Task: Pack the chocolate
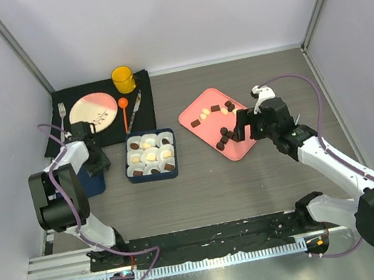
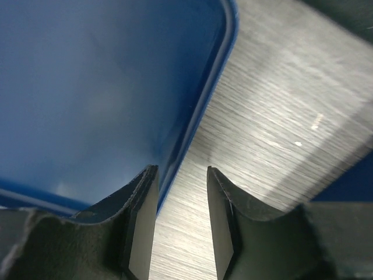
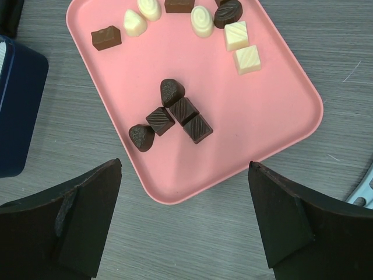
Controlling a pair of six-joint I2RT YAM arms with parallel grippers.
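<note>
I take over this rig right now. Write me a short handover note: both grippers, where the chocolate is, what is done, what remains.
Left gripper: open, jaws astride the rim of a flat blue lid on the table; no grip shown.
Right gripper: wide open, empty, at the edge of the pink tray.
Chocolate: many dark and white pieces loose on the tray; some already sit in paper cups in the navy box.
Done: all cups filled.
Left: probably fit the lid.
</note>
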